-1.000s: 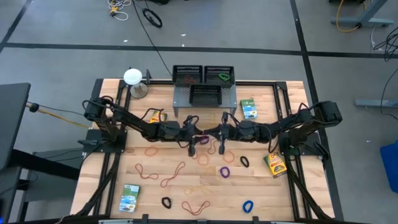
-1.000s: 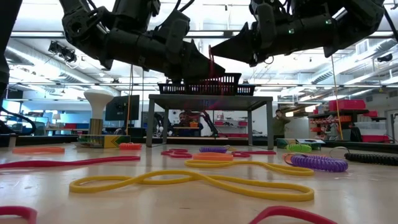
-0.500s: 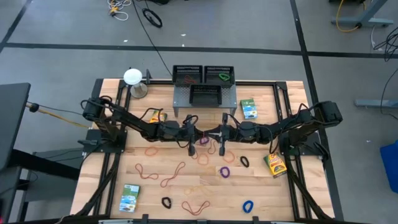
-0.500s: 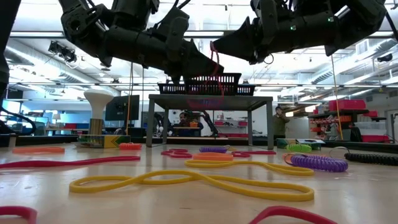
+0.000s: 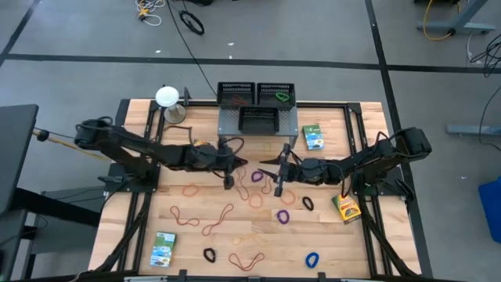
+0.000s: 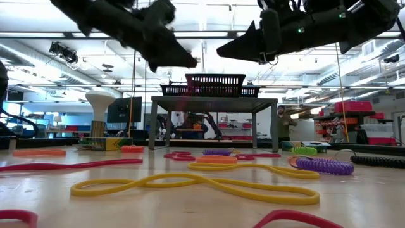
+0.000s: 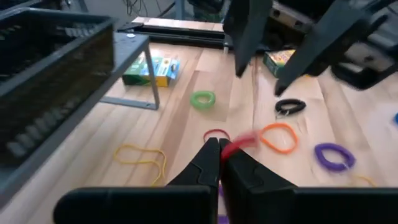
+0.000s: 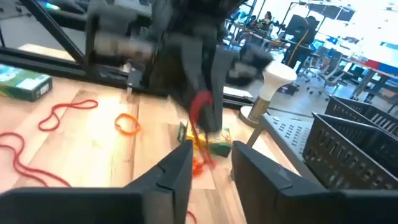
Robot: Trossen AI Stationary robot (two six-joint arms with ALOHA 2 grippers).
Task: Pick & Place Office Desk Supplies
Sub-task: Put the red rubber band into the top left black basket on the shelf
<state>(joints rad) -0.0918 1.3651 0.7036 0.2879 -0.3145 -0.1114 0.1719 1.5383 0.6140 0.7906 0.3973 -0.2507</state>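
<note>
**High view:** Your left pincer (image 5: 228, 174) hangs over the counter (image 5: 329, 251) mid-front of the grey shelf (image 5: 228, 129). Right pincer (image 5: 278, 177) faces it from the other side, near but apart. Loose rubber-band loops lie spread on the wood below and toward the near edge, e.g. a purple loop (image 5: 282, 216), a blue loop (image 5: 312, 258) and a black loop (image 5: 209, 254). Card boxes sit at the sides: a green-white box (image 5: 313, 137) by the shelf and a yellow-green box (image 5: 346, 207) under the right arm. The mesh trays (image 5: 236, 95) are up on the shelf.

**Low view:** Both pincers are well above the counter, tips pointing at each other with clear air between them. Red bands lie closest to the lens.

**Left wrist view:** Left pincer's jaws are pressed together and pinch a red band (image 7: 236, 145) at the tip; it's smeared, so the shape isn't clear. On the wood beyond you see a green loop (image 7: 203, 99), an orange loop (image 7: 278, 137) and another black one, all lying free. The right pincer's two fingers stand spread apart farther off.

**Right wrist view:** Right pincer's jaws are partly apart with a gap, nothing between them. The red band dangles from the left pincer ahead, clear of the right's fingers (image 8: 176, 173).
</note>
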